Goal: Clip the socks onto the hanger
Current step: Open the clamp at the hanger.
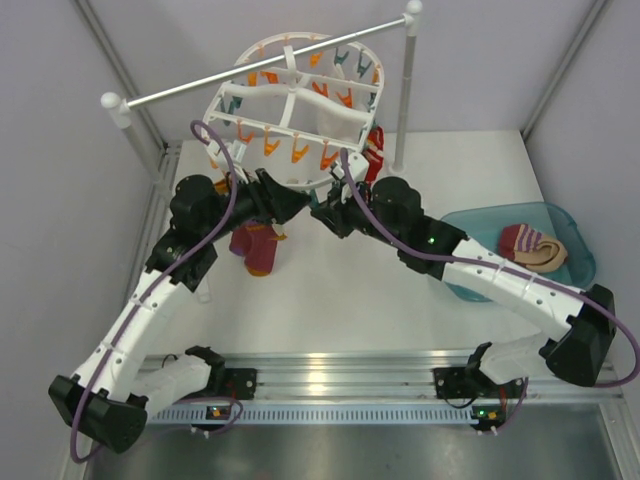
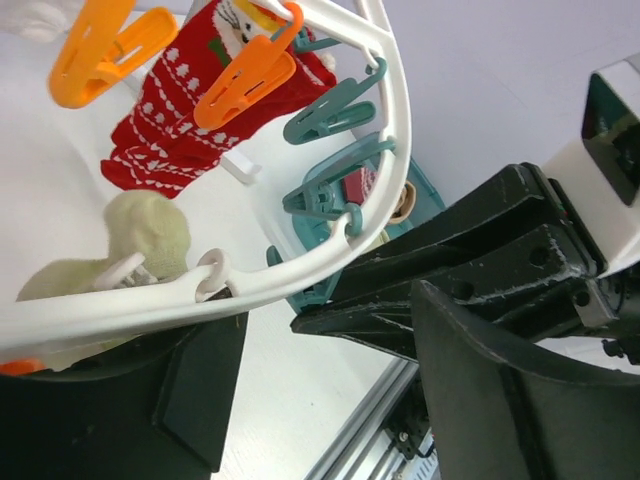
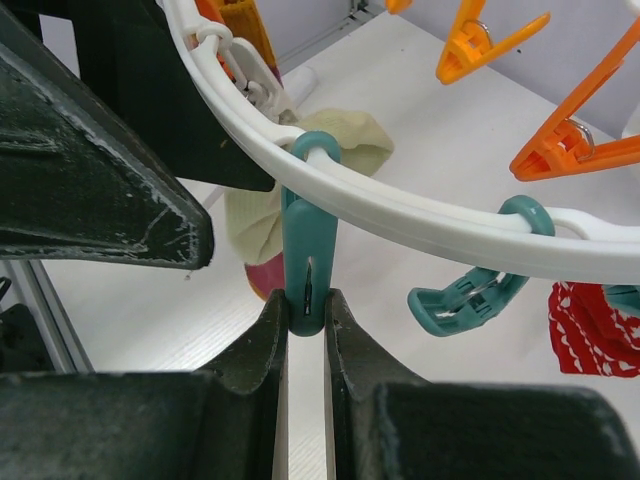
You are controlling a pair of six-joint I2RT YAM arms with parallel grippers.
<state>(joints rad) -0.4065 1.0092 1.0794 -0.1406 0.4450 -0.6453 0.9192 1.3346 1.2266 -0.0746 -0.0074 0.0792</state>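
The white oval hanger hangs from the rail, and its rim crosses both wrist views. My right gripper is shut on the lower end of a teal clip that hangs from the rim. It sits under the hanger's near edge. My left gripper is open right beside it, its jaws wide apart under the rim. A pale cream sock piece hangs at the rim next to them. A cream sock with a red-and-white striped part lies in the teal bin.
The teal bin stands at the right. The metal rail on white posts carries the hanger. A red patterned sock hangs at the hanger's right side. A maroon sock with an orange end hangs below the left gripper.
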